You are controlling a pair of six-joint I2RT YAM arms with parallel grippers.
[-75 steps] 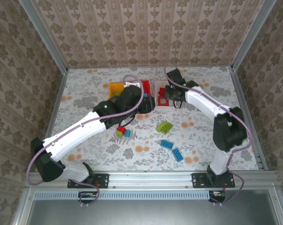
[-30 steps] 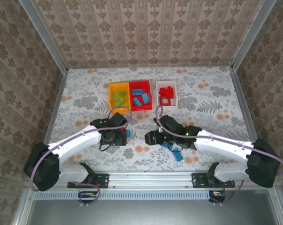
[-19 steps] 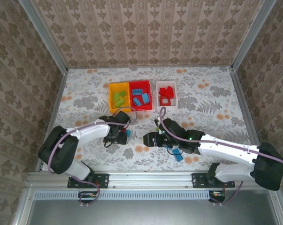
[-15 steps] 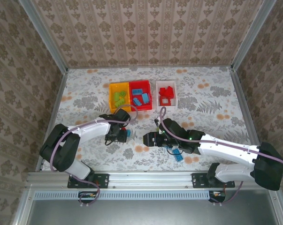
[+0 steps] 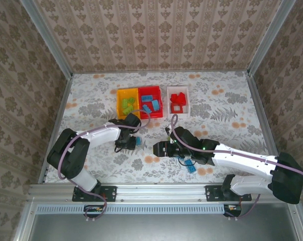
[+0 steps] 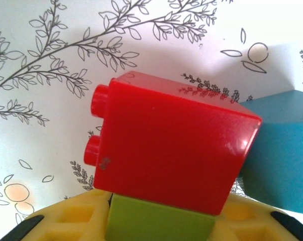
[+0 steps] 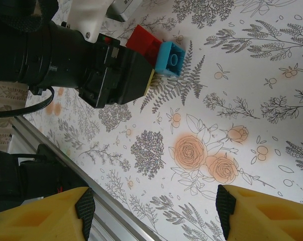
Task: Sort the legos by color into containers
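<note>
Back from the bins (image 5: 150, 88), your left claw (image 5: 130, 143) straddled the green brick (image 6: 159, 223) touching a red brick (image 6: 171, 150), grip unclear; your right claw (image 7: 155, 203) hung spread over the tabletop (image 7: 272, 75), sorting unfinished.

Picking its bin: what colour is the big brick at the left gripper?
Red. The brick shows best in the left wrist view.

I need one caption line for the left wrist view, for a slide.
Yellow pads flank a lime brick against a red brick; a blue brick sits at right.
</note>
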